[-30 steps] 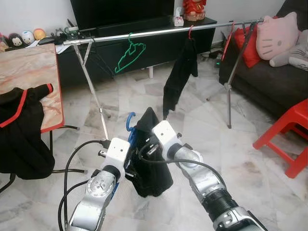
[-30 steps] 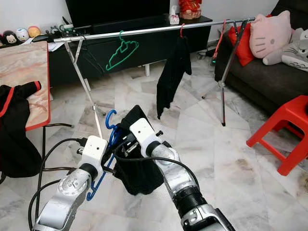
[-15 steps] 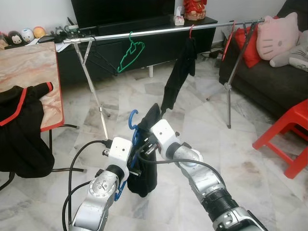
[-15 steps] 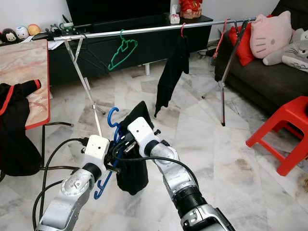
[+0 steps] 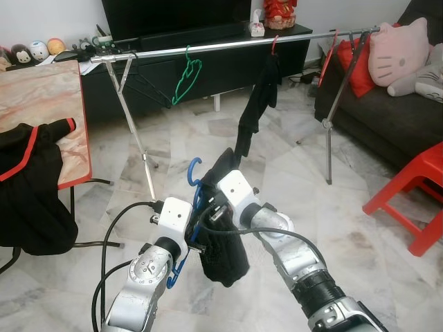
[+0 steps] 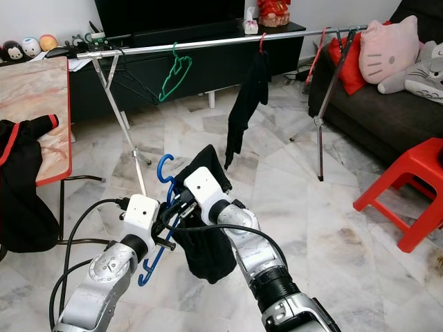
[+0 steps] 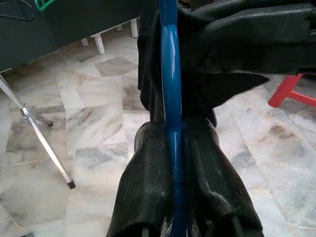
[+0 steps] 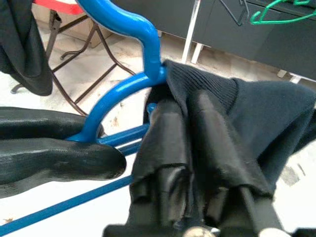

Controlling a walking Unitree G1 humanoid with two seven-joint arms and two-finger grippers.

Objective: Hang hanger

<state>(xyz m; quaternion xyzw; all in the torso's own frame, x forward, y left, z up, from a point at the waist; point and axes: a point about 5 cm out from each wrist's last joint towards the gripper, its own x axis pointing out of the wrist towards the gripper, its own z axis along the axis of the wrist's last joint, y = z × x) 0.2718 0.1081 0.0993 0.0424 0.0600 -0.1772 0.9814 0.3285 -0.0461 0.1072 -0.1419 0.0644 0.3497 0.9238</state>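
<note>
The left gripper point(image 7: 174, 148) pinches the blue hanger point(image 7: 170, 84). The right gripper point(image 8: 185, 123) clamps the dark garment point(image 5: 225, 256) (draped on the hanger), below the rail point(image 5: 228, 45).

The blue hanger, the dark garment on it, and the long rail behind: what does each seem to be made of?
Blue hanger: likely plastic; smooth, glossy, with bright highlights.
Dark garment: soft knit fabric, judging by the fine ribbed texture and limp folds.
Rail: metal by its looks, a silvery tube on thin silvery legs.
</note>
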